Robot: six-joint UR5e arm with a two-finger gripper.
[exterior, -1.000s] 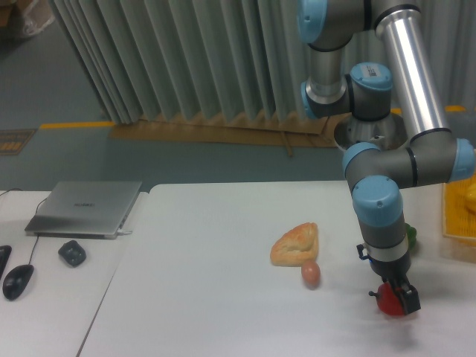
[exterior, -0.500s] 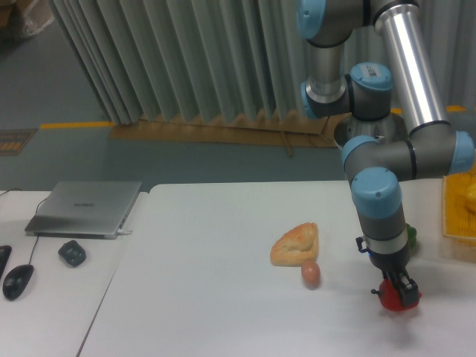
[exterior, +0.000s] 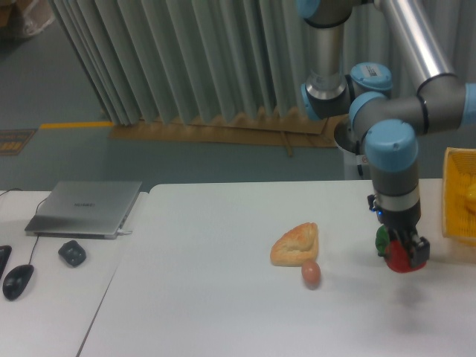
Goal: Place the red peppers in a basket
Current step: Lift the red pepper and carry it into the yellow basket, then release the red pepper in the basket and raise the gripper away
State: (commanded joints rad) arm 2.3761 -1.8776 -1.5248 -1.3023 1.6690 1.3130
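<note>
The red pepper [exterior: 400, 259] hangs above the white table at the right, with my gripper [exterior: 405, 251] shut on it from above. Its dark fingers [exterior: 413, 248] cover the pepper's top. The yellow basket [exterior: 459, 195] with latticed sides shows only partly at the right edge, to the right of the gripper and a little farther back. A green pepper [exterior: 381, 239] peeks out just behind and left of the held red one.
A bread piece [exterior: 296, 244] and a small brown egg [exterior: 311, 274] lie left of the gripper. A closed laptop [exterior: 85, 208], a dark mouse [exterior: 18, 281] and a small dark object [exterior: 72, 253] sit on the left table [exterior: 44, 312].
The gripper has risen with the red pepper off the table and moved back and slightly right, toward the basket. The arm's elbow has swung upward.
</note>
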